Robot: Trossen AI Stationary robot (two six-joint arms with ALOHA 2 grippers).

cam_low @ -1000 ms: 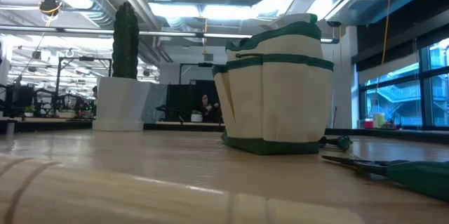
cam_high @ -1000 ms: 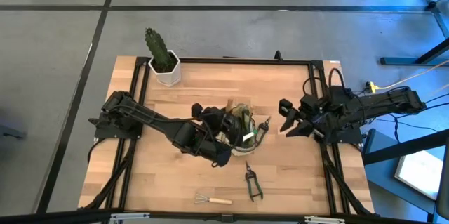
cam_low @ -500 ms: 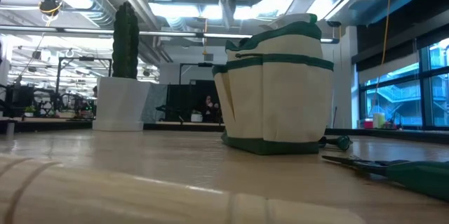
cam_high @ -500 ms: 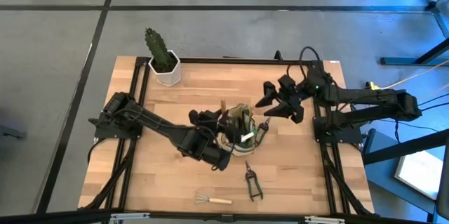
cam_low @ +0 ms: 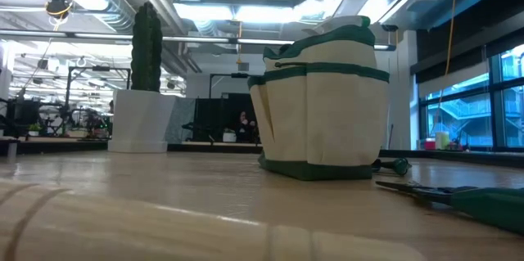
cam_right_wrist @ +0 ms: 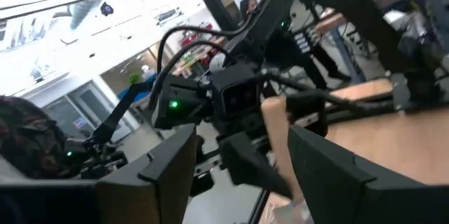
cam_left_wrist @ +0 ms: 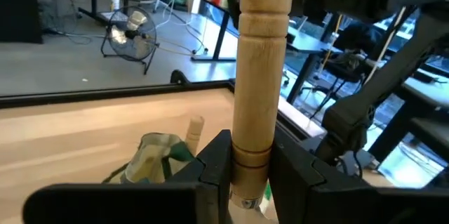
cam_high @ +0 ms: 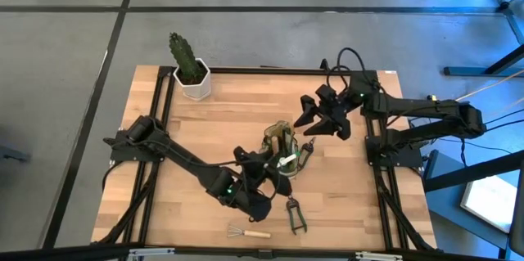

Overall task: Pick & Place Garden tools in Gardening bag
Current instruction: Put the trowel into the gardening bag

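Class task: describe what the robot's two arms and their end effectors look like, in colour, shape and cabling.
Both arms are dark and jointed. The right end effector has two flat, dark, angular fingers; black cables loop above its wrist. The left end effector has matching dark fingers, with small green lights near it.

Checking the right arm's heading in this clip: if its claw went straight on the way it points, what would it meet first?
Probably the wooden handle held upright in the left claw, just ahead between the right claw's open fingers; depth is unclear. The bag lies beyond.
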